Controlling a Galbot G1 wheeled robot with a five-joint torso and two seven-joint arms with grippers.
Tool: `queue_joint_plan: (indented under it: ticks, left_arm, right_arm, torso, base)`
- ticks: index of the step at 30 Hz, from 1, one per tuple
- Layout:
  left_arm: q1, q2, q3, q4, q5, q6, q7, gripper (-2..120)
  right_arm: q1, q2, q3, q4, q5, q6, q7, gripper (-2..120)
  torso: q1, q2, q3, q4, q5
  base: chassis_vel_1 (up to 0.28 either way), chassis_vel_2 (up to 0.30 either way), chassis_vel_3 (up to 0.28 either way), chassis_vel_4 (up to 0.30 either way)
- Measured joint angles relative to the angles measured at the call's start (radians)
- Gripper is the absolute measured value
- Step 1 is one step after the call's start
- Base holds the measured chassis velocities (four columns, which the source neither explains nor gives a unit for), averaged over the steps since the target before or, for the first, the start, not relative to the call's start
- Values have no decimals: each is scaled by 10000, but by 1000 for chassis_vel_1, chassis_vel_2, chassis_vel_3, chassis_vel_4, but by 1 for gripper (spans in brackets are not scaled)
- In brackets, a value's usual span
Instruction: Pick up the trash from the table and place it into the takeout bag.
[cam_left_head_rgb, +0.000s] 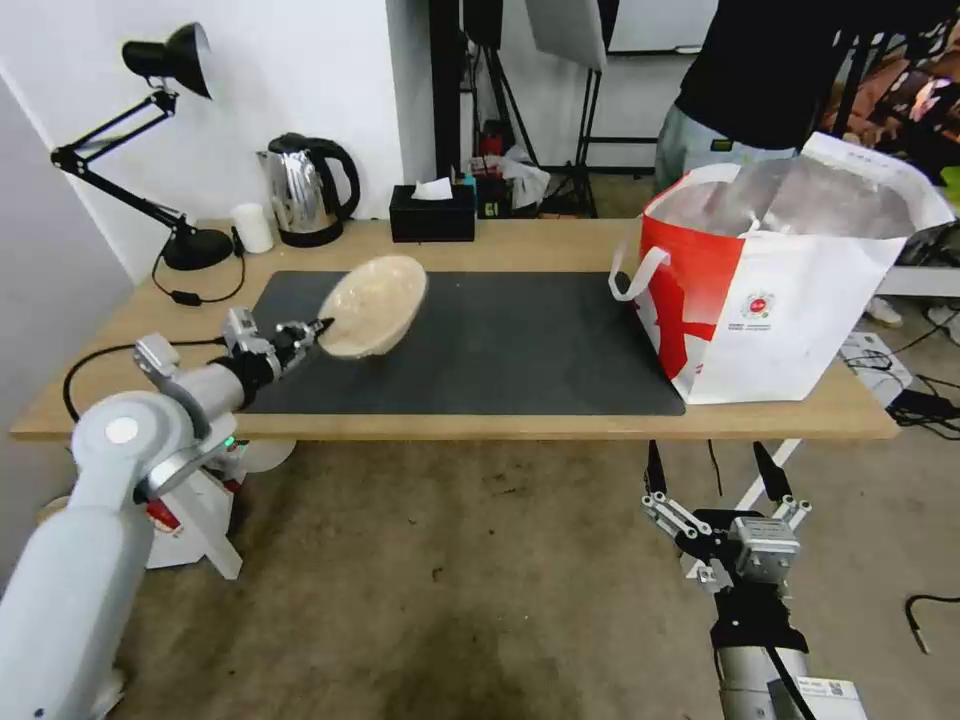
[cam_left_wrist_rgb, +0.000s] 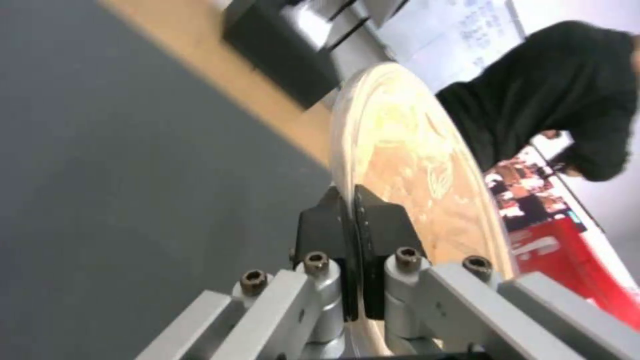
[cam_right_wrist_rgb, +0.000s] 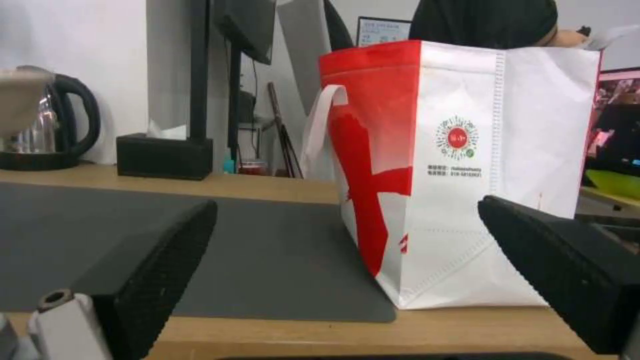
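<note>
A shallow beige round bowl (cam_left_head_rgb: 373, 306) is held tilted on edge in the air above the left end of the dark grey mat (cam_left_head_rgb: 520, 345), its open side turned up toward the head camera. The left gripper (cam_left_head_rgb: 322, 327) is clamped on the bowl's rim, and in the left wrist view the two black pads (cam_left_wrist_rgb: 327, 230) press together on either side of that rim (cam_left_wrist_rgb: 348, 165). The mat lies on a long light-wood counter (cam_left_head_rgb: 520, 425). At the right end of the mat, partly overlapping its corner, stands the takeout bag (cam_left_head_rgb: 790, 290), a boxy white bag with red panels, a white strap handle, a small red logo and a silver foil lining showing at its open top. The bowl and the bag are well apart. Beyond the mat, along the far edge of the counter, stand a black tissue box (cam_left_head_rgb: 432, 215), an electric kettle (cam_left_head_rgb: 305, 190), a small white cup (cam_left_head_rgb: 252, 228) and a black desk lamp (cam_left_head_rgb: 165, 150). The right gripper (cam_left_head_rgb: 712, 478) is in front of the counter's near edge, above the height of the counter top, facing the bag, with its fingers (cam_right_wrist_rgb: 160, 270) spread wide apart and nothing between them.
</note>
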Motion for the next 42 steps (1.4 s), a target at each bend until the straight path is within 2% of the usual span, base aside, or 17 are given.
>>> queue_joint_plan:
  ticks: [2,5,12,16,17,20,21,24,25,29,38,41,42]
  left_arm:
    - [-144,145,76,34,-41,-58,172,0]
    - [-837,678,502,262,-79,-338,868,0]
    - [-2138,1255,1399,767,-75,-623,1495,0]
    - [-3549,1529,2695,1420,-55,-925,1985,0]
    - [-3549,1529,2695,1420,-55,-925,1985,0]
    - [-4907,1612,3961,2097,57,-1224,2446,0]
    - [-4907,1612,3961,2097,57,-1224,2446,0]
    - [-6043,1568,4964,2562,99,-1322,2558,0]
    - [-6043,1568,4964,2562,99,-1322,2558,0]
    - [-7450,1202,6312,3189,22,-1487,2640,0]
    - [-8033,948,6994,3650,51,-1761,2894,0]
    - [-8462,731,7496,3996,105,-2018,3157,0]
    - [-8872,538,7883,4248,136,-2211,3403,0]
  right_arm:
    - [0,0,0,0,1,0,0,100]
    - [1,0,0,0,1,0,0,100]
    - [1,0,0,0,0,0,0,100]
    - [1,0,0,0,0,0,-1,100]
    - [1,0,0,0,0,0,-1,100]
    - [1,0,0,1,0,1,-1,100]
    - [1,0,0,1,0,1,-1,100]
    - [1,0,1,0,0,1,-1,100]
    - [1,0,1,0,0,1,-1,100]
    - [1,0,0,0,0,1,-1,100]
    - [1,0,1,1,0,1,-1,100]
    - [0,0,1,0,0,1,0,100]
    - [0,0,0,0,0,1,-1,100]
  torso:
    - [0,0,0,-1,1]
    - [-1,0,0,-1,2]
    - [0,0,0,0,1]
    - [0,0,1,0,1]
    - [0,0,1,0,1]
    - [0,0,1,-4,2]
    - [0,0,1,-4,2]
    - [0,-1,1,0,-1]
    - [0,-1,1,0,-1]
    - [-1,3,0,0,2]
    - [0,3,0,-2,3]
    - [0,2,1,-1,-2]
    - [1,2,1,-1,0]
  base:
    - [0,0,0,0]
    - [0,0,0,0]
    - [0,0,0,0]
    - [0,0,0,0]
    - [0,0,0,0]
    - [0,0,0,0]
    - [0,0,0,0]
    - [0,0,0,0]
    - [0,0,0,0]
    - [0,0,0,0]
    - [0,0,0,0]
    - [0,0,0,0]
    - [0,0,0,0]
